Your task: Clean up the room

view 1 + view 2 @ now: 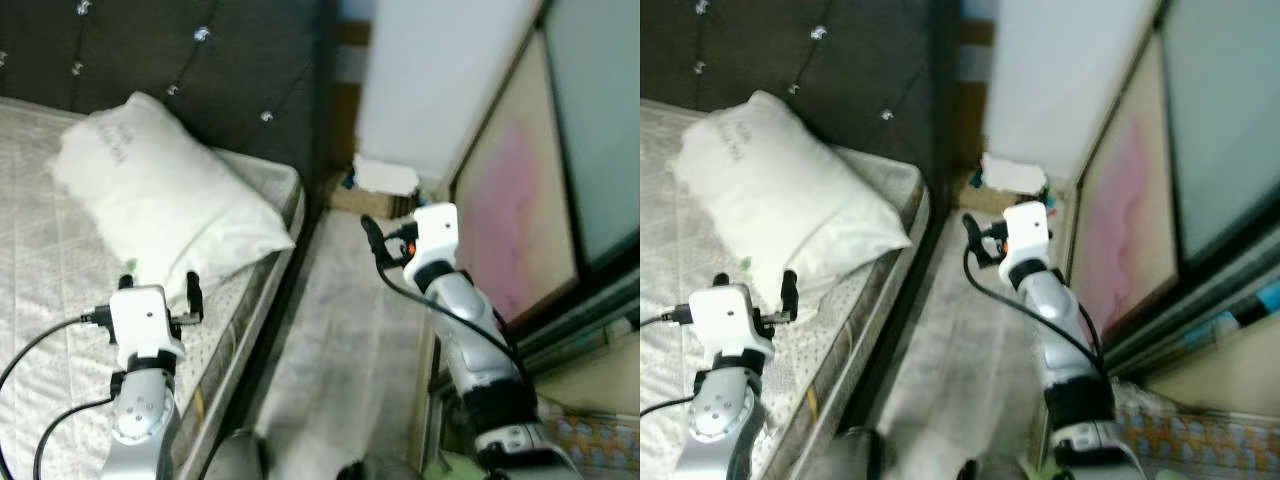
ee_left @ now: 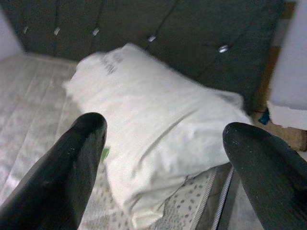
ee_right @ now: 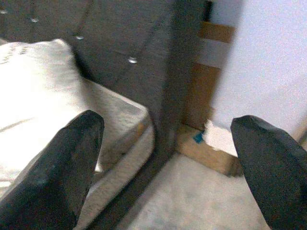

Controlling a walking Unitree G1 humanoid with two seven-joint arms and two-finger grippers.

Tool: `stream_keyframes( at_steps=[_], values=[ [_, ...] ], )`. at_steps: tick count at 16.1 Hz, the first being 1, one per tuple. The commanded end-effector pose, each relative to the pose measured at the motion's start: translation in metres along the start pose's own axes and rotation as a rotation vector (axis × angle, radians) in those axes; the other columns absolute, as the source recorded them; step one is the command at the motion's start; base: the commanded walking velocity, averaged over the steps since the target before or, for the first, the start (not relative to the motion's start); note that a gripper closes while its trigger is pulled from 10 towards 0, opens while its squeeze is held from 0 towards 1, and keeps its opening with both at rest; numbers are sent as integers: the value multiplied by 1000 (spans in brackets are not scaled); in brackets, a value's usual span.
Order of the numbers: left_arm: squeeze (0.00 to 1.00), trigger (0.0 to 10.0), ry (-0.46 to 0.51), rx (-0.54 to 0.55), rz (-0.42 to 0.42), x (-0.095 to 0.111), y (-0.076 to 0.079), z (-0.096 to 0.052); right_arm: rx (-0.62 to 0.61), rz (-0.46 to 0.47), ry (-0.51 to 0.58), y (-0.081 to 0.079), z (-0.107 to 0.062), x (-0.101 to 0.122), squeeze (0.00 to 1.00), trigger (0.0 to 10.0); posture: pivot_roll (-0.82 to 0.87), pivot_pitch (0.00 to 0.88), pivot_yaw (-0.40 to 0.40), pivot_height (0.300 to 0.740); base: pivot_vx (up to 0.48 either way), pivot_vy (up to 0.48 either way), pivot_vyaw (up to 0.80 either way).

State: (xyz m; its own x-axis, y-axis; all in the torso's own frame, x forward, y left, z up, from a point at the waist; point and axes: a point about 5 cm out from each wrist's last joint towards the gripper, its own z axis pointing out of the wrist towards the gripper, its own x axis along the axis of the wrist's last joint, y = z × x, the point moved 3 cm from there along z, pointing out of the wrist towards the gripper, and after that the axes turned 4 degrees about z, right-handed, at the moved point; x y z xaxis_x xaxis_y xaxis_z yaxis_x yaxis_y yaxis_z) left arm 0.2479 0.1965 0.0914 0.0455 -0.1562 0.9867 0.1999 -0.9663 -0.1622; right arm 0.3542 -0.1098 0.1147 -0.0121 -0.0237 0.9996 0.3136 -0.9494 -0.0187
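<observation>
Pillow (image 1: 165, 185): white, plump, lying at an angle on the mattress (image 1: 45, 300) with its upper end leaning toward the dark tufted headboard (image 1: 190, 60); one corner is reaching toward the mattress edge nearest the aisle.

Small green scrap (image 2: 105, 153): sitting on the mattress, tucked just beside the pillow's lower edge; what it is cannot be told.

Left gripper (image 2: 168, 167): hovering over the mattress, just short of the pillow's lower corner, pointing at the pillow; fingers (image 2: 72, 167) standing wide apart, holding nothing.

Right gripper (image 3: 168, 167): hanging over the pale floor (image 1: 340, 350) of the aisle, well apart from the pillow on its far side from the mattress, aimed at the headboard's end; fingers (image 3: 62, 163) spread wide, holding nothing.

Cardboard box (image 1: 375, 200): lying at the aisle's end beyond the pillow, past the headboard corner, with something white (image 1: 385, 175) resting on it.

Glass sliding door (image 1: 560, 150): running along the aisle, on the side away from the pillow.
</observation>
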Motion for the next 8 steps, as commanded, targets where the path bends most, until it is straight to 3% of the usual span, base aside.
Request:
stream_keyframes(
  at_steps=[1, 8],
  values=[
    [0, 10000, -18, 11, 1, -3, -3, -3, 26, -3, 13, -8, 3, 3, 0, 10000, 19, 124, -77, 740, 0, 0, 800],
    [0, 10000, 13, 11, 2, 1, -1, -1, 63, -14, 23, -15, 6, 3, 0, 10000, 21, 111, -80, 740, 0, 0, 800]
  ],
)
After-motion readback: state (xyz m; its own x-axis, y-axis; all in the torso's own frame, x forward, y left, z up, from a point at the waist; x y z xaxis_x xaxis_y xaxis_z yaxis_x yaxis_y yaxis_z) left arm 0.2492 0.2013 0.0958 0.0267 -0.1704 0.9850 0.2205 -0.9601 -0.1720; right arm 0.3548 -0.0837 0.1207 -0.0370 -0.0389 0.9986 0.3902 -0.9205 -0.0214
